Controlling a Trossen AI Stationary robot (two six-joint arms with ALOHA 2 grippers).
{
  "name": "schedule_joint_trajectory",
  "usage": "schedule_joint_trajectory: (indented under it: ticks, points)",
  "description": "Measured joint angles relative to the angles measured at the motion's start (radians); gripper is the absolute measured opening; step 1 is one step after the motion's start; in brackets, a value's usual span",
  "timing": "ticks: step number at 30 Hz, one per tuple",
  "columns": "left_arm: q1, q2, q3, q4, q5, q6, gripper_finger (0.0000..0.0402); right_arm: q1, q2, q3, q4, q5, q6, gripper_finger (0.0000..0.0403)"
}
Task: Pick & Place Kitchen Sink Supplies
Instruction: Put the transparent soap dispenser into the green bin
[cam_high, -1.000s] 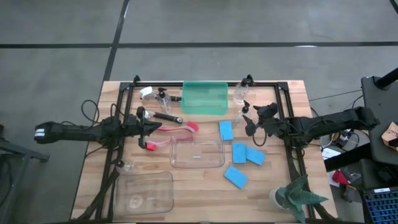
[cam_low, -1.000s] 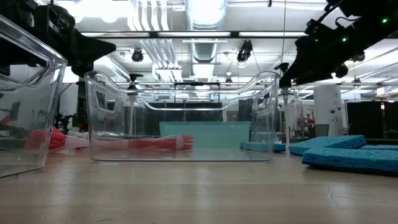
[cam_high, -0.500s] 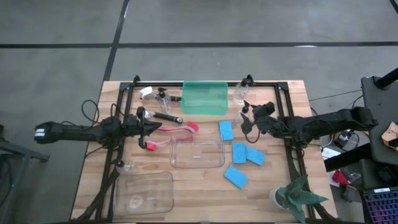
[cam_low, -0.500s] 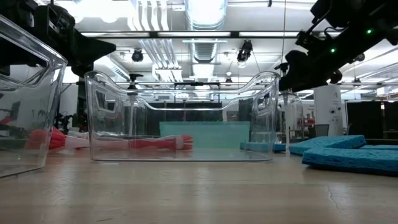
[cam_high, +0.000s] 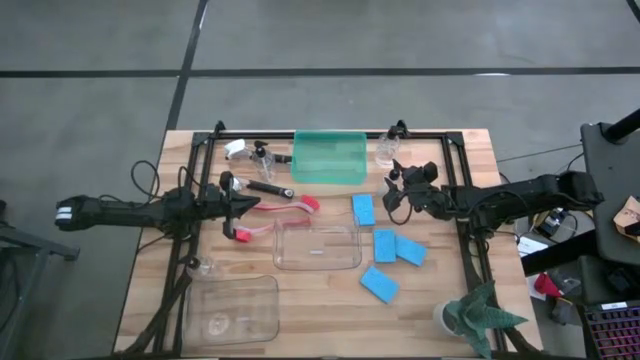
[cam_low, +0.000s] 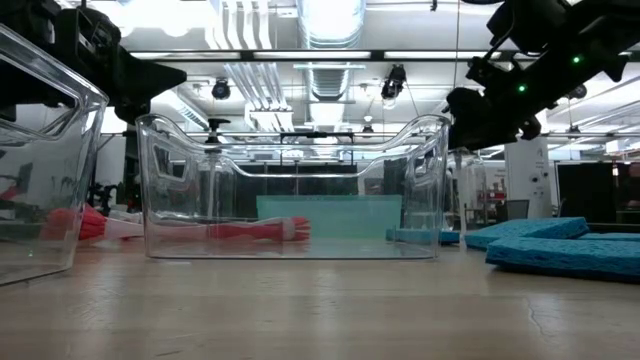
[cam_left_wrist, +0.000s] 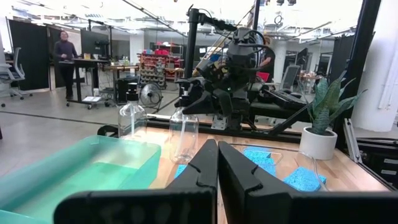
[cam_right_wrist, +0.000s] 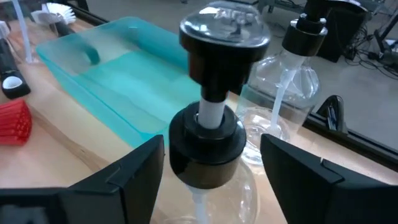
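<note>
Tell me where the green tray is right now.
In the high view, the green tray sits at the table's far edge, centre, between pump bottles on either side.

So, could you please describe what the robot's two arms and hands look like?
Both arms are dark, slim and jointed, with black cables trailing along them. The left arm has a white marking near its outer end. The left hand ends in two black, wedge-shaped fingers. The right hand has broad, flat black fingers. Small green lights glow on the right arm.
</note>
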Motion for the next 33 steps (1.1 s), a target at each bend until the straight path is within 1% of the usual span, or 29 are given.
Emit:
schedule_joint_trajectory:
  ticks: [20, 23, 29, 33]
  points:
    - [0.000, 0.000, 0.000, 0.000, 0.000, 0.000, 0.0007, -0.001, 0.006, 0.000, 0.017, 0.000, -0.008, 0.0137]
    - [0.000, 0.000, 0.000, 0.000, 0.000, 0.000, 0.0007, -0.001, 0.006, 0.000, 0.017, 0.001, -0.014, 0.0134]
    - [0.000, 0.000, 0.000, 0.000, 0.000, 0.000, 0.0007, -0.001, 0.005, 0.000, 0.020, 0.003, -0.018, 0.0145]
    - [0.000, 0.000, 0.000, 0.000, 0.000, 0.000, 0.0007, -0.002, -0.003, 0.009, 0.020, 0.000, -0.022, 0.0137]
